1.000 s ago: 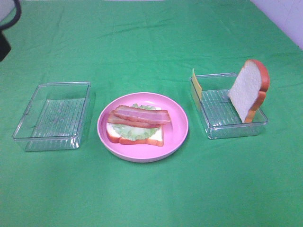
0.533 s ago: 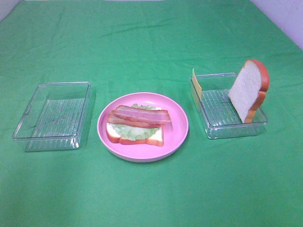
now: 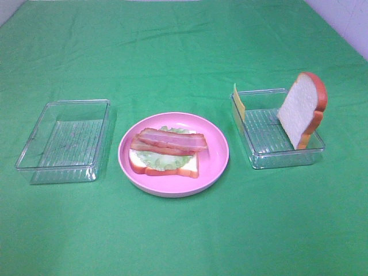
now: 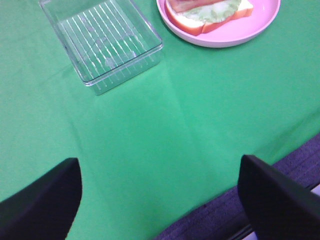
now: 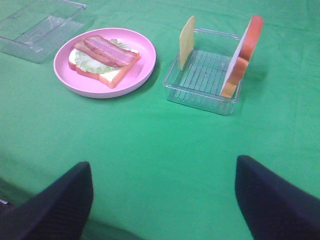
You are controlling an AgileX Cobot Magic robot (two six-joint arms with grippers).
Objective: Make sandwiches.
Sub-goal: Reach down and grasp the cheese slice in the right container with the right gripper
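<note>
Green cloth [image 3: 184, 52] is covering the whole tabletop, w/ faint creases running across the far side. Round pink plate [image 3: 215, 155] is sitting approx. mid-cloth, its raised rim catching light. Clear rect. plastic tray [image 3: 63, 141] is lying on the L side of the high view, near the plate but not touching it, ribbed floor showing the green through. 2nd clear tray [image 3: 261, 135], same ribbed type, is sitting on the R side, also apart from the plate and set slightly further back than the 1st. Pale whitish surface [image 3: 348, 20] is peeking in past the cloth at the far R corner. In the L wrist view a dark blue-grey strip [image 4: 215, 215] is showing beyond the cloth's near edge.
</note>
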